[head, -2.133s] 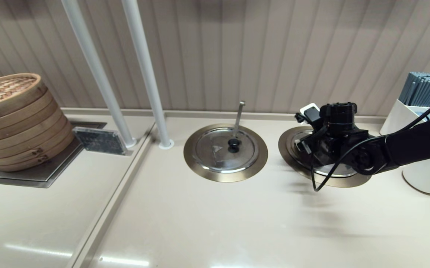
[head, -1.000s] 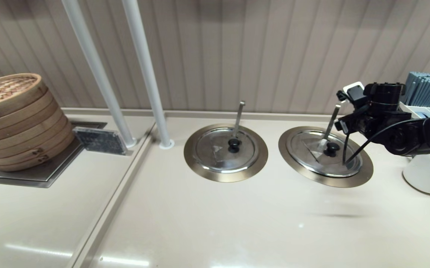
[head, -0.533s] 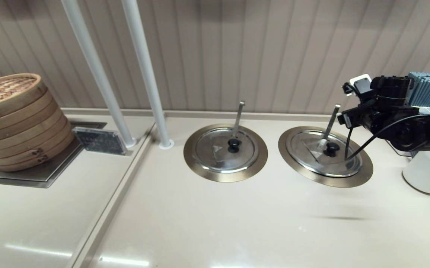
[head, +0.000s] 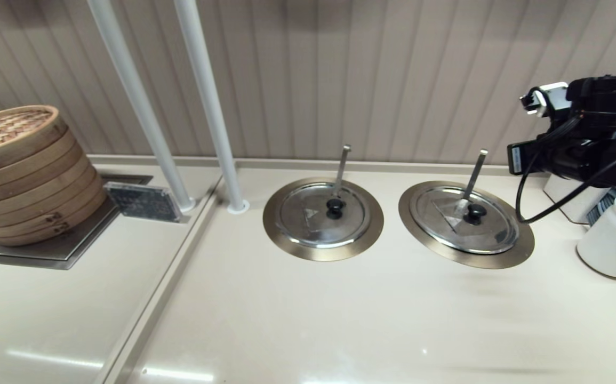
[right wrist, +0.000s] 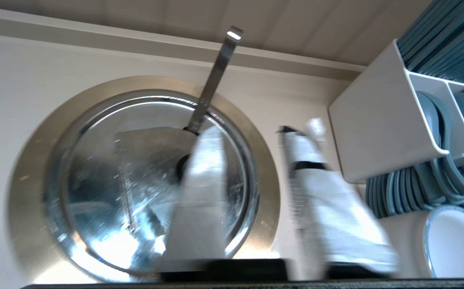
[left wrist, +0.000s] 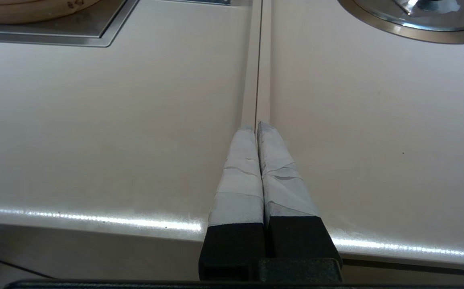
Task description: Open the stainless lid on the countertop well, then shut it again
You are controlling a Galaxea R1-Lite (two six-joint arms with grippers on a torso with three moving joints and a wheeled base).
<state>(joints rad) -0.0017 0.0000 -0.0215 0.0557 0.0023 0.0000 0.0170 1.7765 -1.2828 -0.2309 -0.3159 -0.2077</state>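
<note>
The right gripper (head: 534, 101), which sat low over the round polished steel lid with the small black knob and large wedge panel (head: 465, 220) two seconds ago, has since lifted and swung off toward the right edge of the tabletop (head: 308, 320); it now hangs high beside the white utensil caddy (right wrist: 380, 128), well clear of the lid. The lid lies flat and shut in its bronze-rimmed countertop well (head: 521, 242) near the back right of the tabletop, a steel ladle handle (head: 476, 170) poking up through it, so I judge the open-and-close job finished and the arm retreating. The head view shows only the back of that gripper; the right wrist view shows what it cannot, the taped jaws spread wide and holding nothing, with blue-grey spoons (right wrist: 436, 120) and plates stacked beside the caddy. The left gripper (left wrist: 256, 126) is missing from the head view altogether; its wrist view shows it parked over the front edge of the tabletop, jaws pressed together and empty, the rim of the twin bronze-rimmed well (left wrist: 376, 24) just peeking in.
</note>
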